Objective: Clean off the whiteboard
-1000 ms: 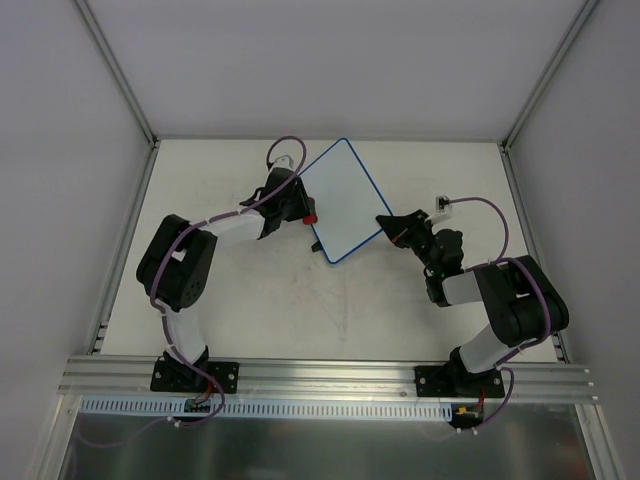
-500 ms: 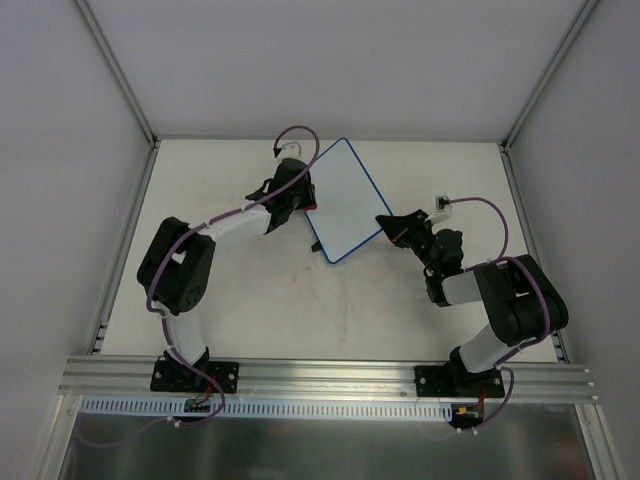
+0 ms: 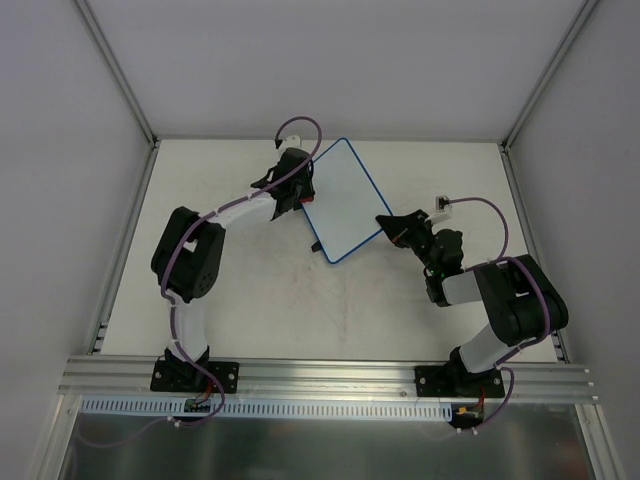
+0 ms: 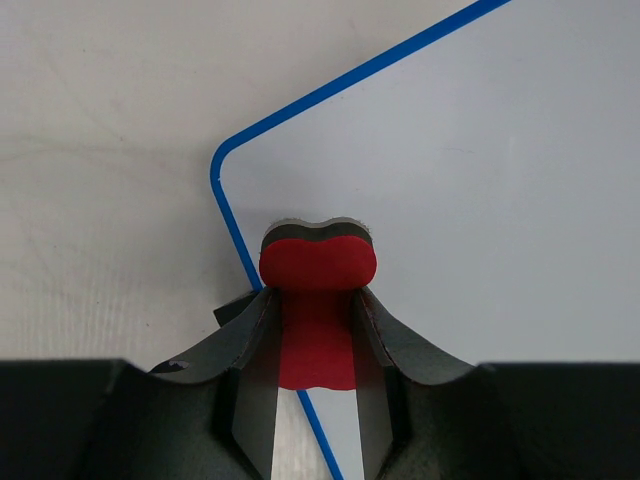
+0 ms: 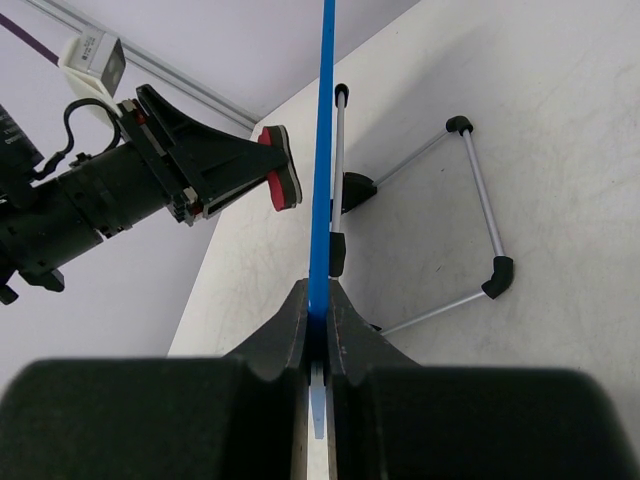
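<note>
The whiteboard (image 3: 342, 200), white with a thin blue rim, stands tilted on the table; its face shows no marks. My right gripper (image 3: 388, 223) is shut on its right edge, and the right wrist view shows the blue rim (image 5: 322, 180) edge-on between the jaws. My left gripper (image 3: 306, 197) is shut on the red bone-shaped eraser (image 4: 317, 275), whose head is held just off the board's face near a rounded corner (image 4: 222, 165). The eraser (image 5: 277, 180) also shows in the right wrist view, close to the board's left side.
A metal wire stand with black tips (image 5: 480, 215) props the board from behind. The white table surface (image 3: 300, 300) is walled by grey panels at the back and sides. An aluminium rail (image 3: 330, 375) runs along the near edge.
My left gripper has moved up along the board's left edge toward the far side, with the eraser in it. The right gripper and the board have stayed put.
</note>
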`<state>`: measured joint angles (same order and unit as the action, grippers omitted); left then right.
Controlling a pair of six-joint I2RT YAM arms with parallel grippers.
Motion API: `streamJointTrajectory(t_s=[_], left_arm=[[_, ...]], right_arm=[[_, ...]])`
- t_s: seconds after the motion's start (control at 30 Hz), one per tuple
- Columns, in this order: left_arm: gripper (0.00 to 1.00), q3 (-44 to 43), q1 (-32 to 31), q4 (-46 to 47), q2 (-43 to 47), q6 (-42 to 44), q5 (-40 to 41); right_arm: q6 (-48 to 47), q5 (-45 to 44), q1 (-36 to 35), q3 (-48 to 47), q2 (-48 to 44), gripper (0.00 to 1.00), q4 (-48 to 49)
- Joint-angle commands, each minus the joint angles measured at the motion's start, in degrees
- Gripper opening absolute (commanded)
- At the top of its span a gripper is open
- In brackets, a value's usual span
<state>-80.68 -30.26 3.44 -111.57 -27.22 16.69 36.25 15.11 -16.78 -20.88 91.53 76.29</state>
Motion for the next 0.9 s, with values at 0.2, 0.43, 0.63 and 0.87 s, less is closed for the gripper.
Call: streamJointTrajectory(t_s=[0.2, 0.43, 0.63, 0.87], left_arm=[[0.00, -5.5, 2.0, -3.2, -4.5, -0.3, 1.2], [0.00, -11.8, 2.2, -8.8, -8.6, 1.2, 1.2], [0.00, -12.1, 2.2, -9.4, -8.8, 0.3, 1.5], [0.00, -11.5, 2.1, -9.3, -7.5, -0.6, 5.9]], right_arm=[[-0.6, 2.4, -0.4, -0.7, 0.8, 0.00, 5.4], [-0.5, 2.3, -0.4, -0.6, 0.8, 0.00, 5.4], [-0.5, 2.4, -0.4, -0.8, 0.9, 0.00, 5.4], [-0.4, 2.6, -0.4, -0.6, 0.9, 0.00, 5.4]])
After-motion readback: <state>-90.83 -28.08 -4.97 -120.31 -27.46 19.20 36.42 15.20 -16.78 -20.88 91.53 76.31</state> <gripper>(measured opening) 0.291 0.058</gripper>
